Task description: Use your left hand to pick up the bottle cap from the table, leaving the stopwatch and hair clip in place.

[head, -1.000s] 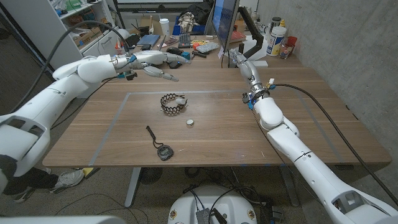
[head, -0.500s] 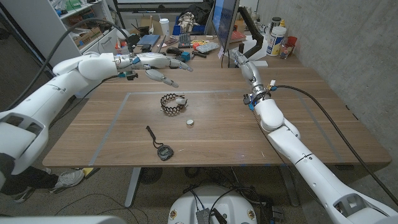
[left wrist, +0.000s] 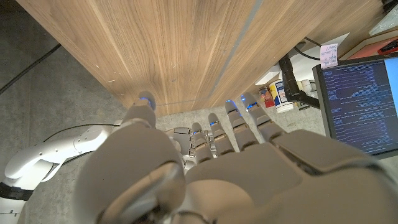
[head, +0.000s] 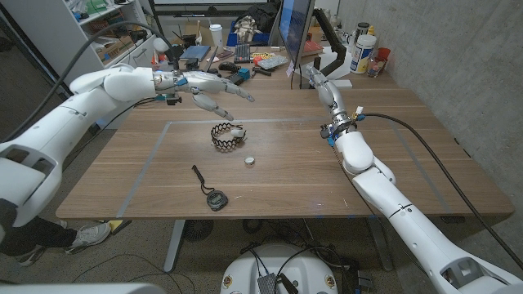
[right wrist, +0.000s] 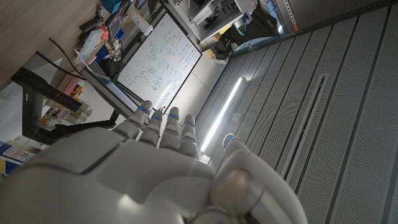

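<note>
Bottle cap [head: 250, 161] lying on the bench [head: 425, 175], small, round and pale, so without a long axis to line up with. Going left to right: left hand [head: 214, 92] raised over the far part of the bench, holding nothing, fingers apart and reaching out; in the left wrist view the same hand [left wrist: 211, 162] seen from behind, fingers [left wrist: 233, 127] stretched toward the bench edge, nothing between them. Nearer the robot than that hand and slightly toward the right-arm side, the hair clip [head: 226, 135], a dark toothed ring sitting between hand and cap. Nearer still, the cap itself, apart from the clip and not touching it. Much nearer the robot's edge, and a little back toward the left-arm side, the stopwatch [head: 215, 199] with its cord trailing away, well apart from the cap. Farther right, the right hand [head: 316, 79] up by the bench's far edge, empty, fingers straight and close together; its wrist view shows the right hand [right wrist: 155, 162] against the room behind. Of the two, left hand clearly the nearer to the cap. Judged from this: a reach toward the robot and down, passing over or beside the clip without brushing it.
</note>
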You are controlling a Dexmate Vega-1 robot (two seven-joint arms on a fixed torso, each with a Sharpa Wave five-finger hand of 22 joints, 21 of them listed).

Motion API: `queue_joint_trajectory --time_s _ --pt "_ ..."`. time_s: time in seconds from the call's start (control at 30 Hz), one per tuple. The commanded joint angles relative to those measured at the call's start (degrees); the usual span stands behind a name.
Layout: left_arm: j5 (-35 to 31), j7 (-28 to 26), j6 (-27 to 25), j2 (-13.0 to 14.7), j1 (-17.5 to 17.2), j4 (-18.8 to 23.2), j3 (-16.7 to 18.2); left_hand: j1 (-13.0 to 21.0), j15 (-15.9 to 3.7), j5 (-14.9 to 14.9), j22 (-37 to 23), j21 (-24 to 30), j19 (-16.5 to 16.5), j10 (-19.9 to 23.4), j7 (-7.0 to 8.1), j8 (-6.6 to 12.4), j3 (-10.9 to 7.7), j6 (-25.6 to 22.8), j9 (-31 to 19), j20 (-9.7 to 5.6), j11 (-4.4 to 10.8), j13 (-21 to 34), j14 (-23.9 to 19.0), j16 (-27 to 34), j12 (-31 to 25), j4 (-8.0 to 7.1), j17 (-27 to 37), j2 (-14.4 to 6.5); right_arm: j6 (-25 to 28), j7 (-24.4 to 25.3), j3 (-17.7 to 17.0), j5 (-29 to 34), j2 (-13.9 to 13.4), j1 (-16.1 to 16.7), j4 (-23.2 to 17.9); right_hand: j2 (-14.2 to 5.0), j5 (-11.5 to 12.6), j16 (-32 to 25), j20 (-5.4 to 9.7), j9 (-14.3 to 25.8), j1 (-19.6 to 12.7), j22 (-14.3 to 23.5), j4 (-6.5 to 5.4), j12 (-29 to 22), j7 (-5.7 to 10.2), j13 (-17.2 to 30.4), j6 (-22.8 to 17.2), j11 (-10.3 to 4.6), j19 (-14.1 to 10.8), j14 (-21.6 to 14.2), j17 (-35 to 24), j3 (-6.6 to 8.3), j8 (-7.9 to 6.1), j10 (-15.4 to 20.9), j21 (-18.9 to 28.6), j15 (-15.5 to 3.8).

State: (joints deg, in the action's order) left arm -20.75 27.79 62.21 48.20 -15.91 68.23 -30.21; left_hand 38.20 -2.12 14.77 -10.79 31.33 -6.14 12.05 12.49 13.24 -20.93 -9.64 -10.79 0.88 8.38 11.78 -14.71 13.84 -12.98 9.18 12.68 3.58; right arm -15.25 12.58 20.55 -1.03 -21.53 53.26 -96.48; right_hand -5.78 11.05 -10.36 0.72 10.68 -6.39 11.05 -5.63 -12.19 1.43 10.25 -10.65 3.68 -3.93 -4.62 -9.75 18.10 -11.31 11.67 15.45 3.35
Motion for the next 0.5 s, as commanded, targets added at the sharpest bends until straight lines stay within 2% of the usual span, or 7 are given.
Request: queue_joint_trajectory --time_s 0.03,0.5 --pt "-0.7 2.7 0.0 0.0 0.6 1.4 -0.7 1.5 -5.78 0.3 -0.2 0.0 -0.3 0.9 -0.03 0.63 -0.8 -0.8 -0.3 -0.61 0.17 0.2 -0.7 0.1 -0.4 0.06 0.4 -0.6 -0.4 0.5 -0.3 0.0 -0.1 0.7 -0.3 0.09 0.3 0.1 0.01 0.2 0.5 0.3 -0.13 0.0 0.1 0.2 -0.5 0.15 -0.1 -0.1 -0.1 -0.13 0.15 0.5 0.0 -0.01" --pt "-2.4 5.1 -1.7 -0.1 0.6 3.6 -1.4 3.2 -5.84 0.0 -0.2 -0.1 -0.4 1.5 0.03 0.89 -1.27 -1.7 -0.4 -0.26 0.23 0.4 -0.8 0.1 -0.4 0.15 0.5 -0.9 -1.3 0.9 -0.8 -0.4 -0.4 1.5 -0.4 0.09 0.3 0.1 -0.01 0.2 0.7 0.3 -0.27 0.0 0.12 0.2 -0.5 0.18 -0.1 -0.1 -0.1 -0.23 0.15 0.5 -0.1 0.0"
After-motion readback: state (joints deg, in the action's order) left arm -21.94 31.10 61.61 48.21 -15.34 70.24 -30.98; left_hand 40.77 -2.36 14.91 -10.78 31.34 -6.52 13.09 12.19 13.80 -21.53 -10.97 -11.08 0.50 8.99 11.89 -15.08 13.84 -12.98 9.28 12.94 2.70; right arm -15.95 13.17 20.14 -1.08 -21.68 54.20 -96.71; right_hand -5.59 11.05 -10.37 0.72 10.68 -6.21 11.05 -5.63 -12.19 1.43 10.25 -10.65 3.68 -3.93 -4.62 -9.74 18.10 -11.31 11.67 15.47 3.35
